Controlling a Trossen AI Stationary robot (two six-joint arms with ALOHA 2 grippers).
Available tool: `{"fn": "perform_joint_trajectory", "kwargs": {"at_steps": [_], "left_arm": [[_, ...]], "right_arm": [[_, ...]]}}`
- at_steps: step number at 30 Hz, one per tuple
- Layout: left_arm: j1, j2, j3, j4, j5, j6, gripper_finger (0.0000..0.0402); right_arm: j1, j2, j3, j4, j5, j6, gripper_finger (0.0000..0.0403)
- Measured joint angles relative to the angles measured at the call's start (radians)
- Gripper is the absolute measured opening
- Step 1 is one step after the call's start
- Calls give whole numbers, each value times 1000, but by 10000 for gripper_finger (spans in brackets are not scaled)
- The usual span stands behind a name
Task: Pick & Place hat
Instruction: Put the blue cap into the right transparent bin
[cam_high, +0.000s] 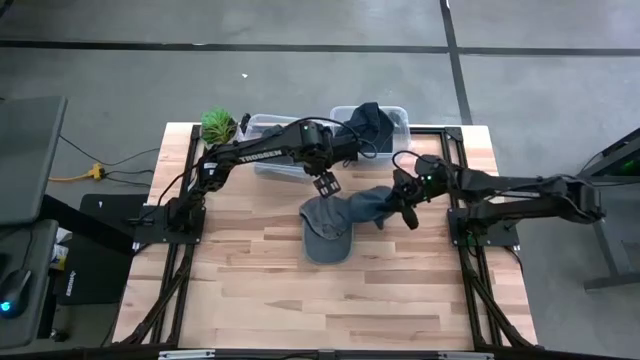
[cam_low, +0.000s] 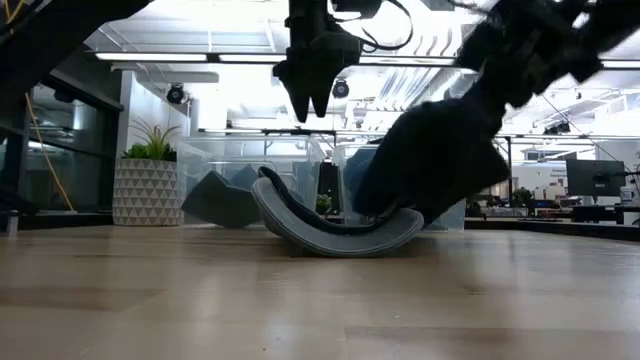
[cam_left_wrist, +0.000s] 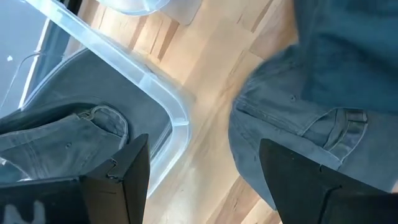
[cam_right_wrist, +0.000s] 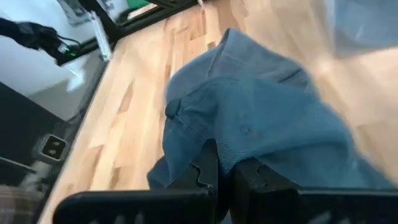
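A grey denim cap is found near the middle of the tabletop (cam_high: 250, 290), its brim resting on the wood toward the near edge, and a separate blue denim cap is held up by the right gripper (cam_high: 400, 205). In the right wrist view the fabric of the blue cap (cam_right_wrist: 249, 118) is seen pinched between that gripper's clamped-together fingers (cam_right_wrist: 208, 165), so the cap is grasped at the crown end, and in the low view the grey cap's brim (cam_low: 335, 235) is shown curved against the tabletop while the blue cap is held raised. The left gripper (cam_high: 326, 183) is hung just behind the grey cap, above it and not touching, its fingers (cam_left_wrist: 127, 168) spread apart and empty. Farther back, two clear plastic bins (cam_high: 395, 118) are set at the far edge, one with another denim cap (cam_high: 370, 122) in it; a small potted plant (cam_high: 218, 125) is placed beside them. The right arm is judged the one in charge; the bins lie beyond the caps, away from the near edge, so a lift and a carry toward the far side is judged to be called for.
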Motion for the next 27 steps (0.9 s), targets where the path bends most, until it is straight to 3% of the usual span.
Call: {"fn": "perform_joint_trajectory", "kwargs": {"at_steps": [5,11,17,22,27], "left_arm": [[-1,0,0,20,3,1,243],[-2,0,0,63,-6,16,243],[-1,0,0,81,-101,23,243],[-2,-14,0,160,-212,101,243],[-2,-32,-2,359,-267,236,243]], "right_arm": [[-1,-55,145,-231,15,-95,2],[-1,-57,365,-471,106,-190,2],[-13,-45,586,-687,230,-238,2],[-55,-46,728,-780,203,-239,2],[-92,-45,833,-860,191,-260,2]]}}
